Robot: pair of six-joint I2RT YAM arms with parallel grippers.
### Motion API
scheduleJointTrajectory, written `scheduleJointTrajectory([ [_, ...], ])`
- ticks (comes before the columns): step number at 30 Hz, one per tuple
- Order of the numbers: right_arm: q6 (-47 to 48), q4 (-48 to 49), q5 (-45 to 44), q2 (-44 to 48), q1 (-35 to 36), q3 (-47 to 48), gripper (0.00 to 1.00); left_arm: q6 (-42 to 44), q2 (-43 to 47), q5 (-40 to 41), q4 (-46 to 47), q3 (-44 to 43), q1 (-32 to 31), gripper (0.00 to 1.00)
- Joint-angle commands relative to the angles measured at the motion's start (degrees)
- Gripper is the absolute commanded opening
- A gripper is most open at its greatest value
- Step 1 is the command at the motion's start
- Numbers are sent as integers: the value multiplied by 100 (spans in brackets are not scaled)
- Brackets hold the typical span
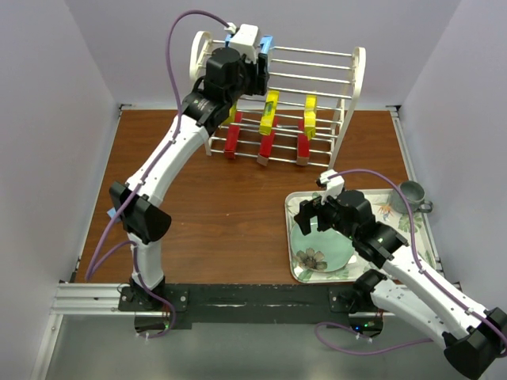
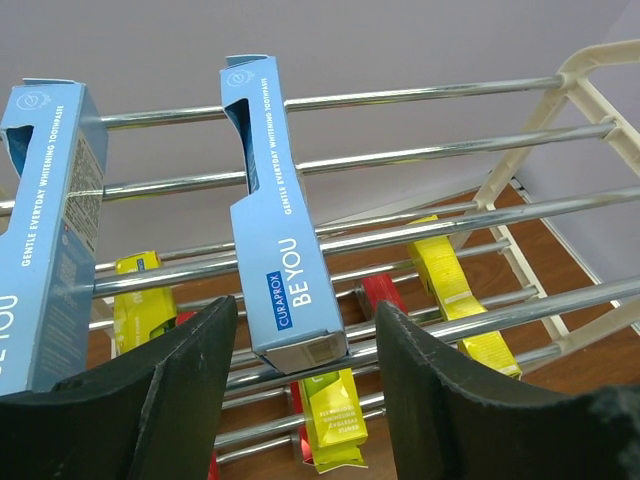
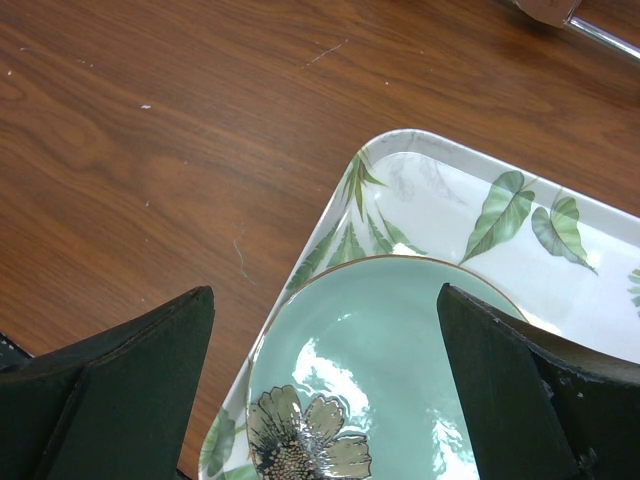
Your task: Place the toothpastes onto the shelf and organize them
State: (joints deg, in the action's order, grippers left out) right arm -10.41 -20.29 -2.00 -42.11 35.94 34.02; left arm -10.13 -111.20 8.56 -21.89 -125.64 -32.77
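A brown bench [image 1: 230,206] carries the shelf [image 1: 358,71] and a floral tray [image 1: 290,237]; a green plate [image 3: 400,330] on the tray lies under the wide-spread right tool [image 3: 325,292]. On lower rungs sit red toothpastes [image 1: 232,142] and yellow toothpastes [image 1: 270,111]; the left tool [image 2: 305,308], fingers [image 2: 180,390] apart, flanks a blue toothpaste [image 2: 285,260] up top.

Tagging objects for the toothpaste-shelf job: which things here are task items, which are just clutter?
Job: blue boxes, yellow boxes, red boxes, white wire shelf.
Lying about: floral tray, green plate, grey cup.
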Motion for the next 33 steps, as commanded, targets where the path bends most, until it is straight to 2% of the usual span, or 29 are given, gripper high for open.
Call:
scheduleJointTrajectory([
  [1, -4, 78, -20, 36, 9, 61, 98, -85, 406, -56, 317, 58, -36, 66],
  [3, -4, 78, -20, 36, 9, 61, 98, -86, 528, -12, 334, 66, -36, 68],
  [7, 4, 70, -11, 45, 9, 78, 98, -33, 976, 181, 413, 233, -27, 81],
  [10, -4, 87, -2, 71, 9, 35, 98, 11, 1564, 435, 580, 733, -10, 85],
  [14, -13, 149, 42, 71, 9, -1, 98, -85, 2565, 753, 747, 1875, 87, 87],
  [17, -4, 157, 103, 36, 9, 26, 98, -340, 3102, 516, 590, 2605, 490, 87],
  [18, 4, 166, 121, 36, 9, 26, 98, -488, 3226, 376, 415, 2789, 831, 87],
  [19, 4, 157, 138, 27, 0, 26, 98, -890, 3366, 1, 344, 3191, 1052, 88],
  [21, -4, 175, 156, 1, 9, 34, 98, -1375, 3849, -170, 334, 3737, 1578, 88],
  [22, -4, 166, 147, 1, 9, 26, 98, -1438, 4025, 4, 343, 4314, 1677, 88],
  [25, -22, 201, 191, -8, 9, 8, 98, -1693, 4562, 531, 194, 5178, 1932, 90],
  [27, -22, 210, 191, -43, 9, -1, 98, -1938, 4782, 708, -7, 5653, 2125, 95],
  [29, -40, 227, 191, -61, 9, -1, 98, -2071, 4905, 989, -148, 5919, 2257, 100],
  [33, -66, 237, 349, -52, 9, -36, 98, -2475, 4950, 1639, -569, 6560, 2591, 100],
])
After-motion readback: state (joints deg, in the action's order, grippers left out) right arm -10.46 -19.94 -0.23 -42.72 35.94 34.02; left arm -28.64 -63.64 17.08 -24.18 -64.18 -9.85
